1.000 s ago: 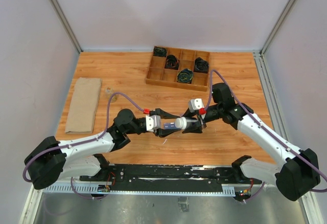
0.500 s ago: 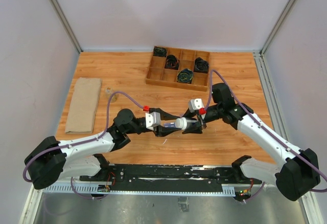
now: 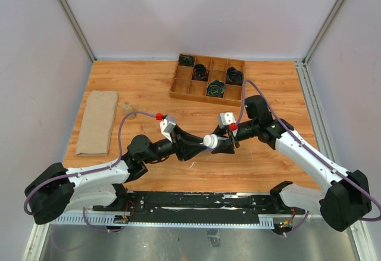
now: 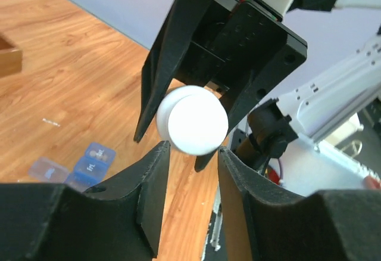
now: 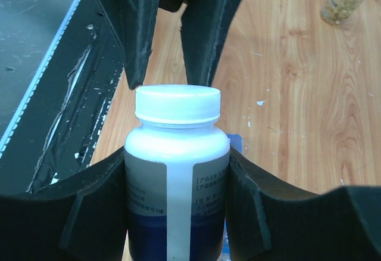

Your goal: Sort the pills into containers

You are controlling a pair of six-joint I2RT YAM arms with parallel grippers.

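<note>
The right gripper (image 3: pixel 224 144) is clamping a white-capped bottle (image 5: pixel 177 133) sideways above the desk (image 4: pixel 71 82); the left gripper (image 4: pixel 193 155), narrowly parted, is facing its cap, arms stretching inward, blue pill organizer (image 4: pixel 80 164) lying below.

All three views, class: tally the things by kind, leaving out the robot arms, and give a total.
Wooden divided tray: 1
Coiled black cables: 4
Folded brown cloth: 1
White-capped bottle: 1
Small clear bottle: 1
Blue pill organizer: 1
Total: 9
</note>
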